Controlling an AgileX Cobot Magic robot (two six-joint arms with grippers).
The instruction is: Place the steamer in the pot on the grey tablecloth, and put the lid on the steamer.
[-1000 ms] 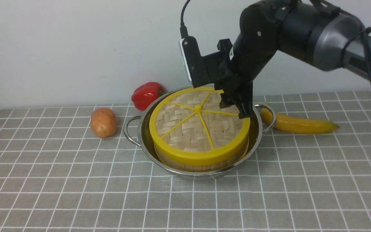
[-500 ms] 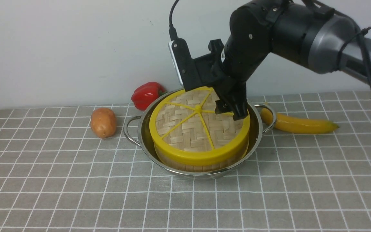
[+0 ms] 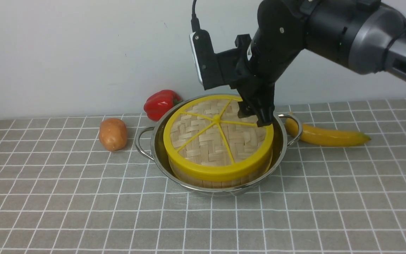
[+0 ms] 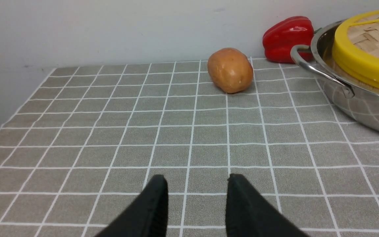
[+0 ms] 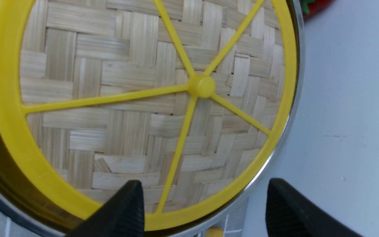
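Since a second ago the right gripper point(image 3: 259, 118) has been lifted slightly off the lid point(image 3: 218, 135) and its jaws have been spread wide, as seen in the right wrist view, with nothing held between them. No brand, label or legible writing can be made out now; the arm's lettering is cut off at the frame edge. The lid is seated on the steamer point(image 3: 220, 178), of which only a strip of bamboo wall is visible below the yellow rim; its contents are hidden. The steamer is set inside the pot point(image 3: 153, 148) on the grey tablecloth point(image 3: 83, 204). The left gripper point(image 4: 196, 189) is seen only in its wrist view, held low over bare cloth, jaws parted and empty. A potato point(image 3: 112, 134), a red pepper point(image 3: 160, 104) and a banana point(image 3: 326, 137) are lying nearby.
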